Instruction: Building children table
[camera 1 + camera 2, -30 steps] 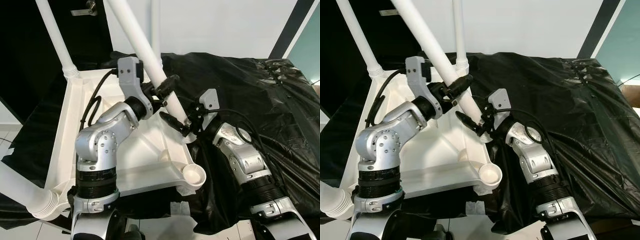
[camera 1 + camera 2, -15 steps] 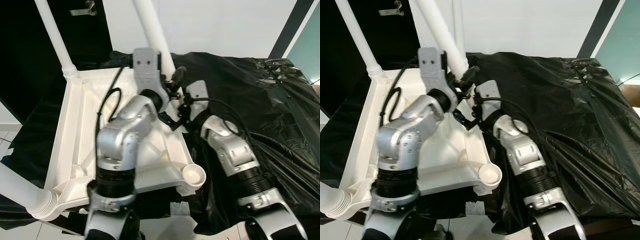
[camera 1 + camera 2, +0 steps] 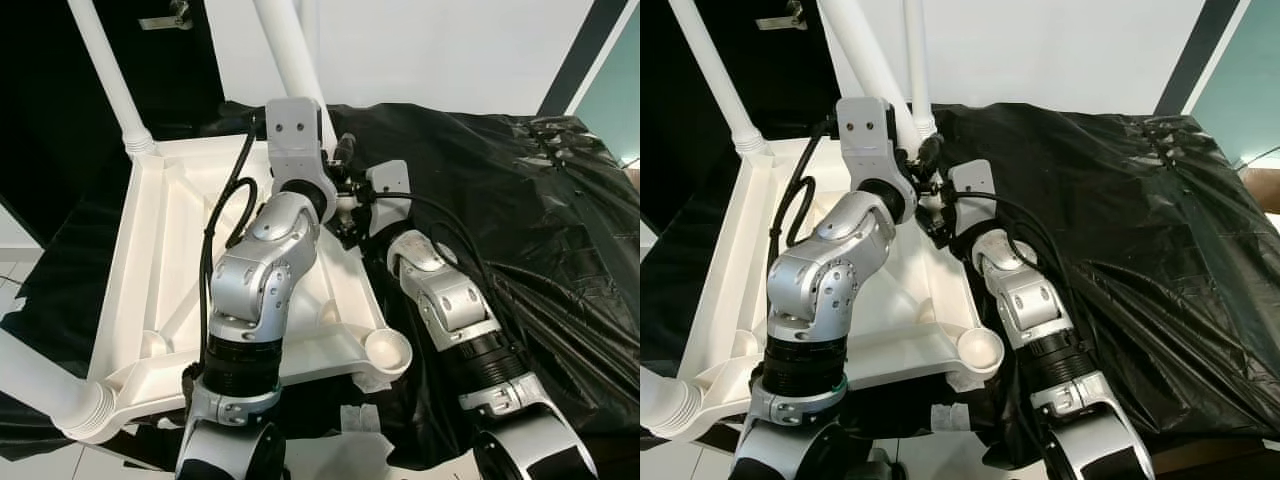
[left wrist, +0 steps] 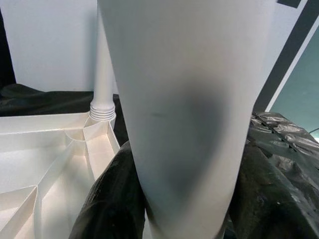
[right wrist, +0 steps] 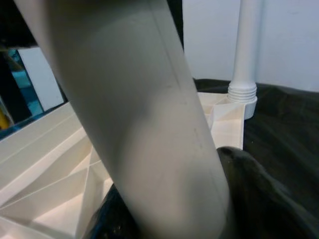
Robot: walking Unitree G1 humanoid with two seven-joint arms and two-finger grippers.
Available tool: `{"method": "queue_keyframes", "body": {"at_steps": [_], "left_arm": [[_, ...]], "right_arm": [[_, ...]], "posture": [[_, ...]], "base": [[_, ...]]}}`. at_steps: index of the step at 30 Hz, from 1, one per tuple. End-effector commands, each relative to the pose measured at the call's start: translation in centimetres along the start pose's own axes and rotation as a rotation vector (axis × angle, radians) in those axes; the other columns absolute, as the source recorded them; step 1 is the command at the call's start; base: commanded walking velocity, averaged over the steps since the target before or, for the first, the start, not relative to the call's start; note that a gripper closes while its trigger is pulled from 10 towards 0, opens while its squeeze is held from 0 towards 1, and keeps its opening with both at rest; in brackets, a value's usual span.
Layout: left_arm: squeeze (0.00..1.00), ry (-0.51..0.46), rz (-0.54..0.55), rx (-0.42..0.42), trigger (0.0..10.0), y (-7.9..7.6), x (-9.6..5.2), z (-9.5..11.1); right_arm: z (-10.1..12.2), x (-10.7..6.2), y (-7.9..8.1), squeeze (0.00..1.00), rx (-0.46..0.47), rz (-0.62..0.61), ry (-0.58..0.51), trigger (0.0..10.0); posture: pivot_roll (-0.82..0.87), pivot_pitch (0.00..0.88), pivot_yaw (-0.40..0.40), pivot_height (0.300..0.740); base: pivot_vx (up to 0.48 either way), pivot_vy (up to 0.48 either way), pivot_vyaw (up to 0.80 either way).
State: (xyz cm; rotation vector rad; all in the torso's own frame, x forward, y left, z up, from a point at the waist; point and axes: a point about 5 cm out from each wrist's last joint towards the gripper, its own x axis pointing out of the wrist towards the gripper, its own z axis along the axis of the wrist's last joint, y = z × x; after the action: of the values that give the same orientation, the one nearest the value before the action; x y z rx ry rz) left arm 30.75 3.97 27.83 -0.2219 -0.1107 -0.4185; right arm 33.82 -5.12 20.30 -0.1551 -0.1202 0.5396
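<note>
A white children's table top (image 3: 170, 250) lies upside down on a black sheet. Legs stand in its far left corner (image 3: 105, 70), its far right corner (image 3: 917, 60) and its near left corner (image 3: 40, 385). The near right socket (image 3: 388, 349) holds no leg. A loose white table leg (image 3: 290, 50) rises steeply over the far right part of the top. My left gripper (image 3: 335, 168) is shut on it, and my right gripper (image 3: 348, 215) is shut on it just below. Both wrist views show the leg (image 4: 184, 124) (image 5: 144, 124) close up between dark fingers (image 4: 107, 199).
The black sheet (image 3: 520, 200) covers the surface to the right of the table top. A dark door with a metal handle (image 3: 170, 15) stands at the far left, beside a white wall. Pale floor tiles (image 3: 10, 285) show at the left edge.
Both grippers have turned the loose leg, keeping it roughly in place. The leg now stands steeper, and my left elbow has swung in.
</note>
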Motion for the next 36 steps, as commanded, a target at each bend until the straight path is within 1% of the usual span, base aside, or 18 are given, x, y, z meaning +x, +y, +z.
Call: {"method": "queue_keyframes", "body": {"at_steps": [1, 2, 3, 4, 5, 6, 7, 8, 9, 13, 14, 15, 19, 22, 24, 29, 30, 36], "left_arm": [[0.0, -0.027, -0.127, -0.029, 10.0, -3.7, 0.2, 0.6], [0.0, -0.022, -0.151, -0.042, 10.0, -3.8, 0.1, 0.5], [0.38, -0.021, -0.172, -0.051, 10.0, -4.0, 0.0, 0.6], [0.45, -0.021, -0.186, -0.057, 10.0, -4.1, 0.0, 0.6], [0.45, -0.021, -0.186, -0.057, 10.0, -4.1, 0.0, 0.6], [1.0, -0.023, -0.233, -0.078, 10.0, -4.2, -0.1, 0.6], [1.0, -0.022, -0.279, -0.101, 10.0, -4.4, -0.3, 0.6], [1.0, -0.023, -0.312, -0.116, 10.0, -4.5, -0.4, 0.7], [1.0, -0.038, -0.34, -0.123, 10.0, -4.5, -0.6, 0.9], [1.0, -0.055, -0.363, -0.11, 10.0, -4.2, -0.8, 1.1], [0.44, -0.066, -0.391, -0.097, 10.0, -3.9, -1.0, 1.2], [0.0, -0.069, -0.428, -0.091, 10.0, -3.6, -1.2, 1.3], [0.0, -0.073, -0.487, -0.079, 10.0, -3.4, -1.5, 1.4], [0.0, -0.072, -0.581, -0.068, 10.0, -3.6, -2.0, 1.5], [0.0, -0.049, -0.678, -0.018, 10.0, -3.7, -2.5, 1.3], [0.0, -0.041, -0.693, -0.011, 10.0, -3.7, -2.6, 1.3], [0.0, -0.038, -0.735, 0.006, 10.0, -3.6, -2.8, 1.4], [0.0, -0.027, -0.796, 0.035, 10.0, -3.4, -3.3, 1.6]], "right_arm": [[0.1, 0.5, 0.6, 0.0, -0.027, 0.008, 0.022, 0.0], [0.1, 0.5, 0.4, 0.0, -0.023, 0.007, 0.021, 0.0], [0.2, 0.4, 0.2, 0.0, -0.019, 0.005, 0.018, 0.0], [0.2, 0.4, 0.0, 0.0, -0.017, 0.004, 0.016, 0.0], [0.2, 0.4, 0.0, 0.0, -0.017, 0.004, 0.016, 0.0], [0.2, 0.4, -0.6, 0.0, 0.005, 0.009, 0.02, 0.0], [0.2, 0.3, -0.9, 0.0, 0.019, 0.016, 0.022, 3.3], [0.2, 0.3, -1.1, 0.0, 0.029, 0.021, 0.023, 3.3], [0.2, 0.2, -1.4, 0.0, 0.052, 0.034, 0.025, 10.0], [0.2, 0.1, -2.0, 0.0, 0.086, 0.052, 0.027, 10.0], [0.3, 0.0, -2.4, 0.0, 0.099, 0.07, 0.028, 10.0], [0.3, -0.1, -2.7, 0.0, 0.106, 0.112, 0.03, 10.0], [0.3, -0.4, -3.0, 0.0, 0.115, 0.183, 0.035, 10.0], [0.5, -0.8, -2.9, 0.0, 0.113, 0.288, 0.035, 10.0], [1.0, -1.3, -2.7, 0.0, 0.089, 0.442, 0.028, 10.0], [1.2, -1.5, -2.6, 0.0, 0.083, 0.484, 0.028, 10.0], [1.5, -1.8, -2.5, 0.0, 0.077, 0.552, 0.024, 10.0], [1.8, -2.4, -2.5, 0.0, 0.05, 0.643, 0.033, 10.0]], "posture": [[0.16, 0.03, -0.004, 0.74], [0.16, 0.03, -0.004, 0.74], [0.16, 0.03, -0.004, 0.74], [0.16, 0.03, -0.004, 0.74], [0.16, 0.03, -0.004, 0.74], [0.16, 0.029, -0.003, 0.74], [0.16, 0.029, -0.003, 0.74], [0.16, 0.029, -0.003, 0.74], [0.16, 0.028, -0.003, 0.74], [0.16, 0.027, -0.004, 0.74], [0.16, 0.026, -0.004, 0.74], [0.16, 0.022, -0.002, 0.74], [0.16, 0.019, -0.001, 0.74], [0.16, 0.013, 0.001, 0.74], [0.16, 0.007, 0.003, 0.74], [0.16, 0.005, 0.005, 0.74], [0.16, 0.0, 0.007, 0.74], [0.16, 0.0, 0.012, 0.74]], "base": [[0.0, 0.0, 0.0], [0.0, 0.0, 0.0], [0.0, 0.0, 0.0], [0.0, 0.0, 0.0], [0.0, 0.0, 0.0], [0.0, 0.0, 0.0], [0.0, 0.0, 0.0], [0.0, 0.0, 0.0], [0.0, 0.0, 0.0], [0.0, 0.0, 0.0], [0.0, 0.0, 0.0], [0.0, 0.0, 0.0], [0.0, 0.0, 0.0], [0.0, 0.0, 0.0], [0.0, 0.0, 0.0], [0.0, 0.0, 0.0], [0.0, 0.0, 0.0], [0.0, 0.0, 0.0]]}}
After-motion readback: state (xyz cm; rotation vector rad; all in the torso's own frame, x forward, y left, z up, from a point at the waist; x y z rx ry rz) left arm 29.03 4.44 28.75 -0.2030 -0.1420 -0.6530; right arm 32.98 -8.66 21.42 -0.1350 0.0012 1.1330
